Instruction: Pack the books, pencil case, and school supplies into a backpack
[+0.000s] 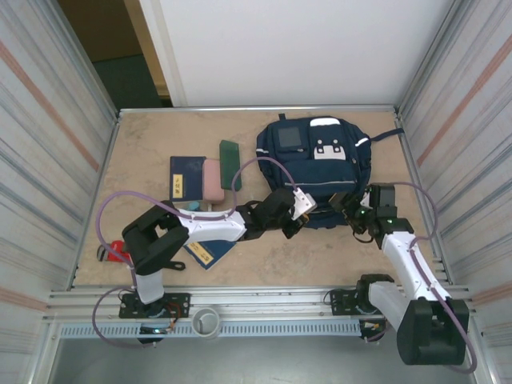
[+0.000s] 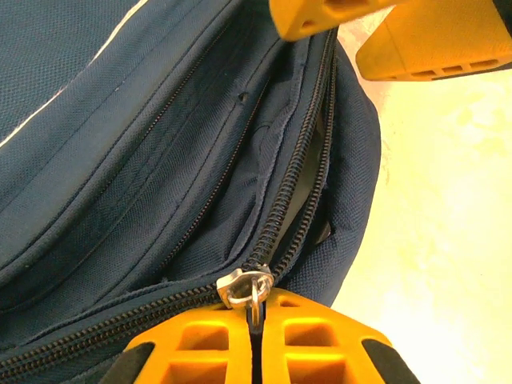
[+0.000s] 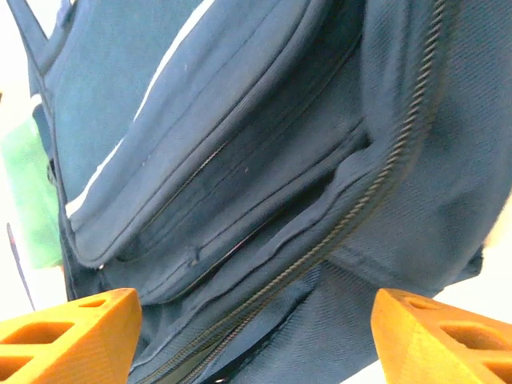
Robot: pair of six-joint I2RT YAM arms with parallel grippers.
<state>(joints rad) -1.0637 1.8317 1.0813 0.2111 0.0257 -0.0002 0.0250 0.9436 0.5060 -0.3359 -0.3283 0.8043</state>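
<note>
Along the near edge of the backpack, toward the right of the desk, I am seeing both arms meeting. My left tool is sitting pinched shut on the metal zipper pull, its orange fingers pressing together with the ring of the pull caught between them; the zip beyond it is lying parted. My right tool is standing wide open, gripping nothing, its fingers hanging apart just in front of the navy fabric. Left of the backpack, a navy booklet, the pink pencil case and the dark green volume are lying side by side, the case touching the booklet. A second navy booklet is lying partly under my left arm, and a red wrench is resting near the desk's left edge
</note>
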